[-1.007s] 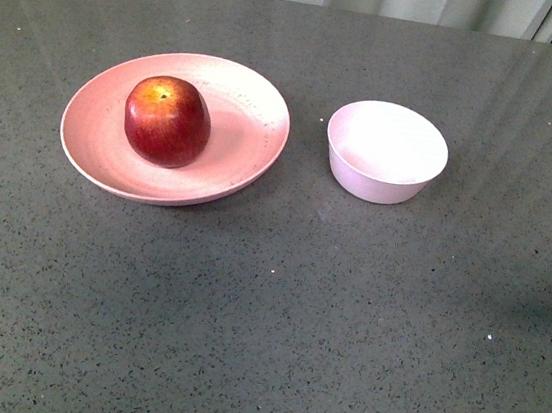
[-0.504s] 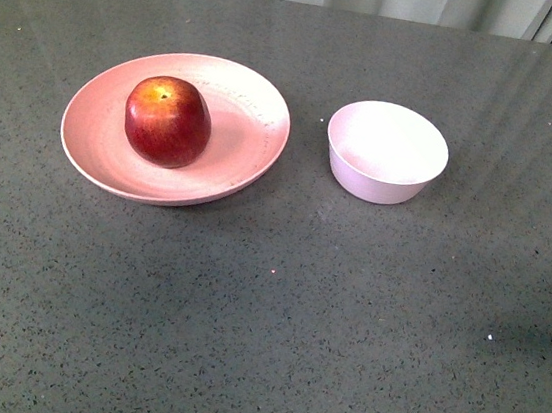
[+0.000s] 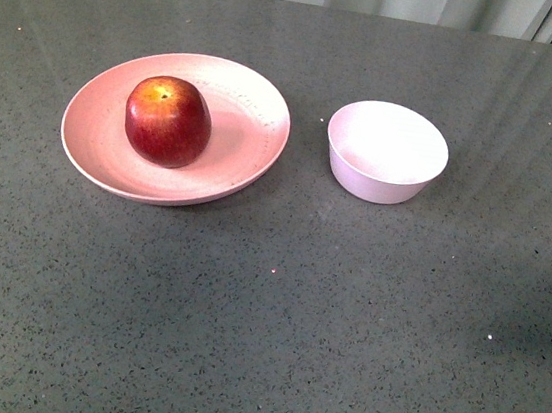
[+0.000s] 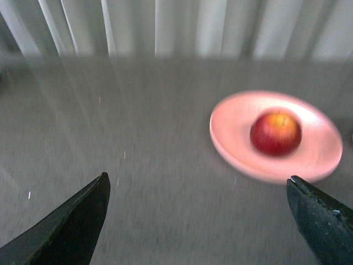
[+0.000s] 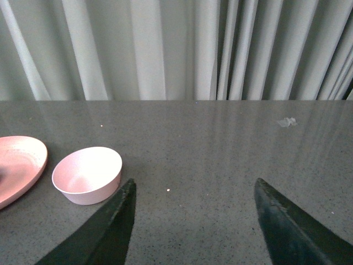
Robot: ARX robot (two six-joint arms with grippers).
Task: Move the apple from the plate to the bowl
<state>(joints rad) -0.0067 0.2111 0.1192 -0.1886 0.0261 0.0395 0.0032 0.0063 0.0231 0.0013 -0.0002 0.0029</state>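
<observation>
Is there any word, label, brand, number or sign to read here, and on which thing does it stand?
None can be read. The round dark red apple, the wide pale pink plate, the small pinkish-white bowl, the grey speckled table and the pale curtain all show plain surfaces.

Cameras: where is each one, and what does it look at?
Front view: robot's body, looking down at a round dark red apple on a wide pink plate, beside a small deep whitish bowl; no arms.
Left wrist view: left arm, facing apple and plate; open left gripper shows.
Right wrist view: right arm, facing bowl; open right gripper shows.
All share the plate.
</observation>
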